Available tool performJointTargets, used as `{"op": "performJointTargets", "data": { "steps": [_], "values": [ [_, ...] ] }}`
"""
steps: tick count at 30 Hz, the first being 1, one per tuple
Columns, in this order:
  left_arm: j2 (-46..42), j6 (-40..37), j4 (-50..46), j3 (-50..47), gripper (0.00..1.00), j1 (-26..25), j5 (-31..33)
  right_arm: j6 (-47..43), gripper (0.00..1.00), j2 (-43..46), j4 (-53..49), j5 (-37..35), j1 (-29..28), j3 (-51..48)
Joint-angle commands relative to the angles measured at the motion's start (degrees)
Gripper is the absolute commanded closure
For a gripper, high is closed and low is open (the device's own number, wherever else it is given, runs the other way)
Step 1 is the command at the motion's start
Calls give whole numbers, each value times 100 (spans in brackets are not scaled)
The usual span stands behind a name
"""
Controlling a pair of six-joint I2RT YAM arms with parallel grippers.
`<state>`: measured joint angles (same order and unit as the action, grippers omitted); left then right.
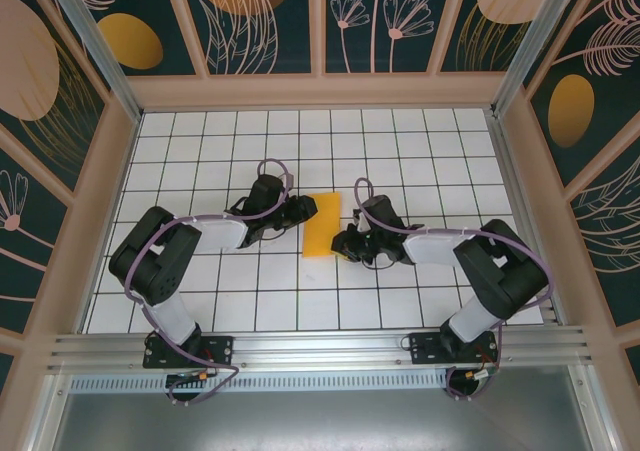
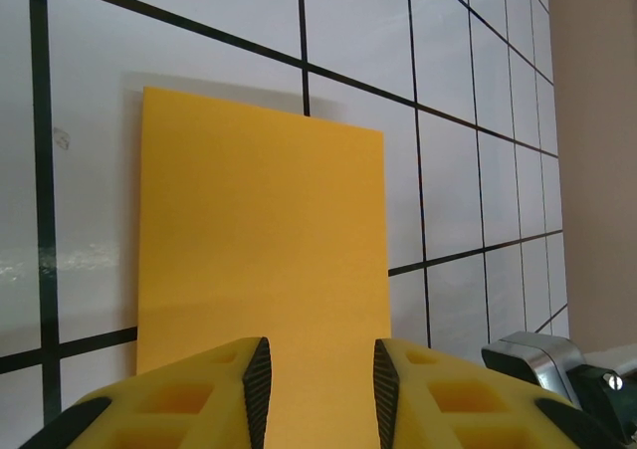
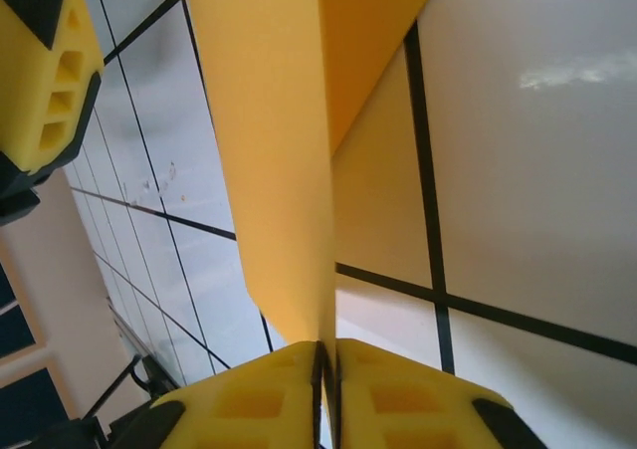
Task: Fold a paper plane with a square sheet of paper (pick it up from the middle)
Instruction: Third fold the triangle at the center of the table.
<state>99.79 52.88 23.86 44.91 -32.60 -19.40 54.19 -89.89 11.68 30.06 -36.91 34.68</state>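
Left gripper (image 2: 318, 369) at 6 o'clock in left wrist view, jaws spread, square sheet of paper (image 2: 259, 240) beyond at 12. Right wrist view: right gripper (image 3: 327, 354) jaws pressed together, pinching sheet's raised edge. From above, sheet (image 1: 321, 225) central between grippers; handle as light, limp, easily creased; pinch mid-edge.

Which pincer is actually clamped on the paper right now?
The right pincer, jaws shut on the lifted edge of the thin orange-yellow paper sheet. The left pincer stands open over the sheet.
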Motion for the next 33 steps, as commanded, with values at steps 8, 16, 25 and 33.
{"op": "performJointTargets", "data": {
  "steps": [8,16,25,33],
  "values": [
    [185,-130,361,167,67,-217,-342,-1134,94,257,-1789,451,380,258],
    [435,-118,94,194,73,-234,-102,-974,86,303,-1528,371,463,331],
    [696,-172,-109,265,74,-234,-38,-523,83,452,-1410,219,483,214],
    [805,-208,-238,312,76,-233,-3,-309,92,231,-1304,425,468,381]
  ]
}}
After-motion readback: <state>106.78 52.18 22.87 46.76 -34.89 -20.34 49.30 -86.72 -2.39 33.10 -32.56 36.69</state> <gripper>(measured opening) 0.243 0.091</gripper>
